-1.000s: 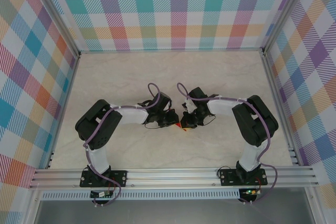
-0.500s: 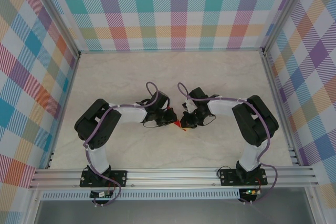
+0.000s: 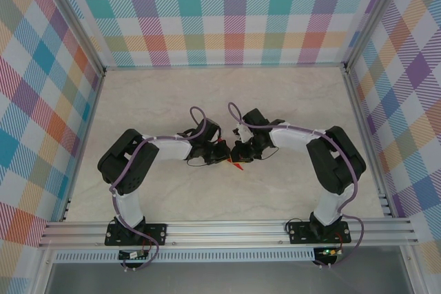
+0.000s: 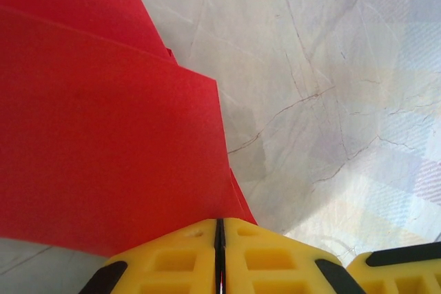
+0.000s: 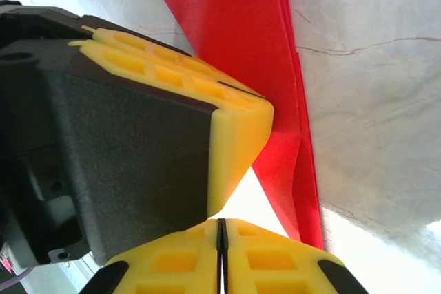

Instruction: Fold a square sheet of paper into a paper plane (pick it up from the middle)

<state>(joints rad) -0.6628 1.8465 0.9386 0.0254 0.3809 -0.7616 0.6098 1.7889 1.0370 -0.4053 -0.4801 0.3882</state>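
While the left gripper [image 4: 220,224] holds its jaws pressed together on the folded square sheet of paper [image 4: 103,135] near the tabletop [image 3: 289,94] centre, creasing needs aligned layers and no tugging.

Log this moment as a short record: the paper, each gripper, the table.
paper: red, folded into overlapping layers, lying between the two grippers
left gripper: shut, pinching the paper at its near edge
right gripper: shut, right next to the left gripper; the paper runs past its fingers, but whether it is pinched is unclear
table: pale marble pattern, visible beyond the paper
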